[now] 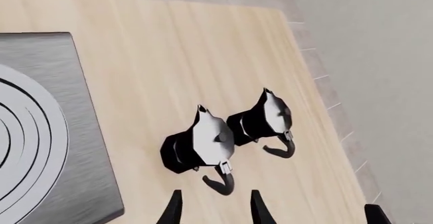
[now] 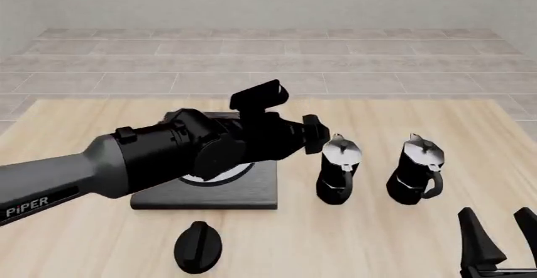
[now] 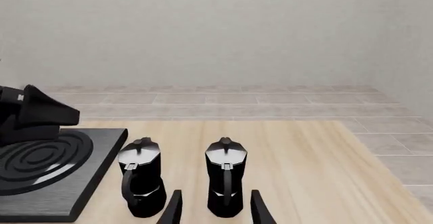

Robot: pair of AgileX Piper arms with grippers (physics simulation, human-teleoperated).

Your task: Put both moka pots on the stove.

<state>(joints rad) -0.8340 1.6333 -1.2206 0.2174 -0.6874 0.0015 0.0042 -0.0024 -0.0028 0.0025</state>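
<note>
Two black moka pots with silvery lids stand upright on the wooden table, right of the stove (image 2: 210, 196). The left pot (image 2: 338, 170) is close to the stove's edge and the right pot (image 2: 414, 170) stands a little apart from it. My left gripper (image 2: 314, 133) reaches over the stove and hovers just above and left of the left pot. In the left wrist view its fingers (image 1: 174, 208) are open and empty, short of both pots (image 1: 200, 144) (image 1: 265, 118). My right gripper (image 2: 501, 234) is open near the front right edge. In the right wrist view it points at the right pot (image 3: 225, 181).
A flat black round knob (image 2: 199, 246) lies on the table in front of the stove. The left arm (image 2: 151, 155) covers much of the burner rings. The table's right edge (image 1: 331, 133) runs close to the right pot. A tiled floor lies beyond.
</note>
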